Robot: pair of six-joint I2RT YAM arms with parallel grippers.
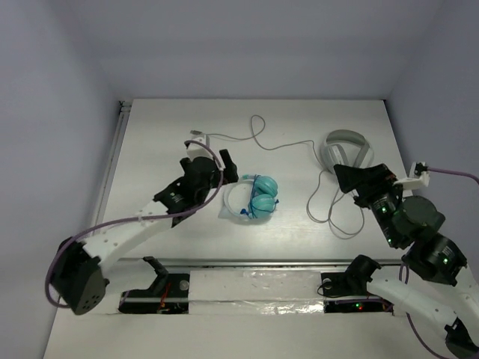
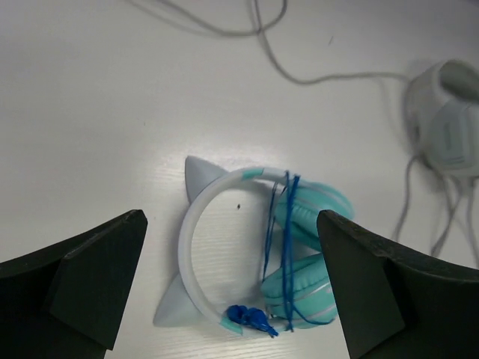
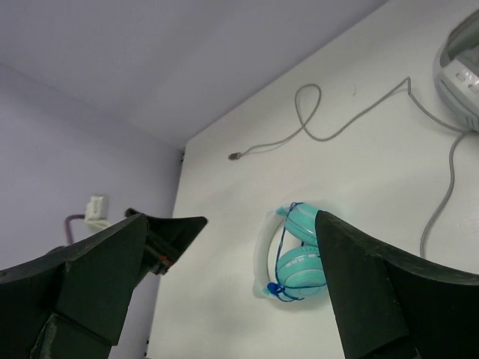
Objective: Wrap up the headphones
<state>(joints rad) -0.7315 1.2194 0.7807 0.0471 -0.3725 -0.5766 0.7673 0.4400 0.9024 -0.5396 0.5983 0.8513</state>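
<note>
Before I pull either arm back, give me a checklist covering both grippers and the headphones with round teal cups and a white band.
1. Left gripper open, holding nothing: ok.
2. Right gripper open, holding nothing: ok.
3. Thin dark blue cable looped across the teal headphones' ear cups: ok.
4. Cable end secured against unwinding: cannot tell.
5. Grey-white headphones and their pale cable lie apart from the teal pair: ok.
</note>
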